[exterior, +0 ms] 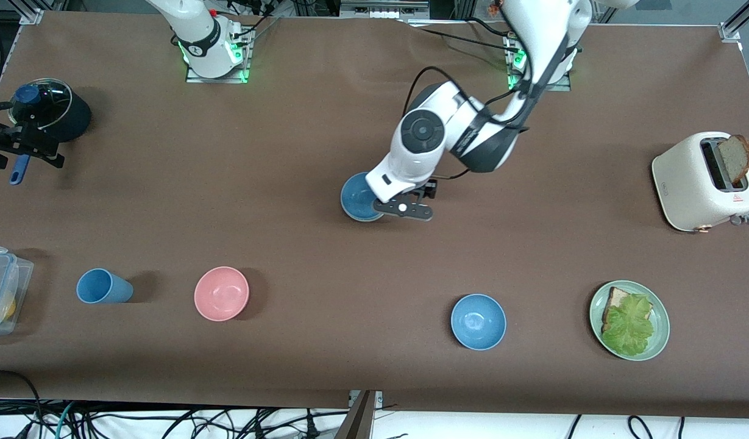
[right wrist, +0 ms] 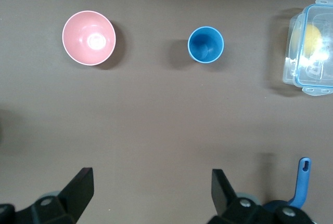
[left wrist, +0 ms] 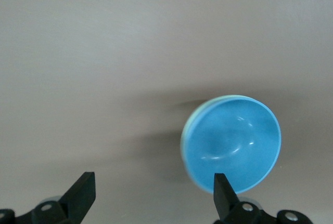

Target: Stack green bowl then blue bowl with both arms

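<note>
The blue bowl (exterior: 357, 198) (left wrist: 237, 143) sits on the table's middle, nested in the green bowl (left wrist: 184, 138). Only a thin pale mint rim of the green bowl shows around it. My left gripper (exterior: 404, 211) (left wrist: 154, 180) hangs open well above the table beside this stack, on the side toward the left arm's end. One fingertip (left wrist: 221, 182) overlaps the blue bowl's edge and nothing is between the fingers. My right gripper (exterior: 17, 145) (right wrist: 152, 174) is open and empty at the right arm's end of the table, by a black pot (exterior: 54, 110).
Nearer the front camera lie a pink bowl (exterior: 221, 293) (right wrist: 89, 37), a blue cup (exterior: 101, 286) (right wrist: 205, 44), a brighter blue bowl (exterior: 478, 321) and a green plate (exterior: 660, 332) with bread and lettuce. A clear lidded box (exterior: 2, 286) (right wrist: 310, 47) and a toaster (exterior: 691, 183) sit at the table's ends.
</note>
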Controlling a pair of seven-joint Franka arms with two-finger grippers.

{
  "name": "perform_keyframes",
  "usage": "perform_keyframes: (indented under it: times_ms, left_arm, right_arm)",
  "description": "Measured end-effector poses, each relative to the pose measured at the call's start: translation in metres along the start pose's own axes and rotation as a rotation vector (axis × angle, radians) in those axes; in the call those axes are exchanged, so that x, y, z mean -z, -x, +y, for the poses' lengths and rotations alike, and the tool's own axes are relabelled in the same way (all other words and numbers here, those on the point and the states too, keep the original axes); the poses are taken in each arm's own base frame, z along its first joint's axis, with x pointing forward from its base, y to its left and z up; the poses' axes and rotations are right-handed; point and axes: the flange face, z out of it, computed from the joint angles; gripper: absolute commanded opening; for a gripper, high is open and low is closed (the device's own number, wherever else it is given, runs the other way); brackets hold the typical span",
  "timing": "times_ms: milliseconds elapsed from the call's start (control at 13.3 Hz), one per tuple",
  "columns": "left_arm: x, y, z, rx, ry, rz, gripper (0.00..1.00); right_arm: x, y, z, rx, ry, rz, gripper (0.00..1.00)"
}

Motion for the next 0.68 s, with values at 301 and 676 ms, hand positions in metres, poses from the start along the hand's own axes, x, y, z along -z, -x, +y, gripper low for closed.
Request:
perform_keyframes:
  times_ms: [301,676]
  left_arm:
    - [0.105,-0.022,-0.106,0.074,-0.011,-0.003,1.00]
    - [0.210,-0.029,-0.222,0.168,-0.003,0.009,1.00]
  right_arm:
    - [0.000,0.000,0.000,0.000,0.000,0.000,1.00]
    - [0.000,0.000,0.000,0.000,0.000,0.000,1.00]
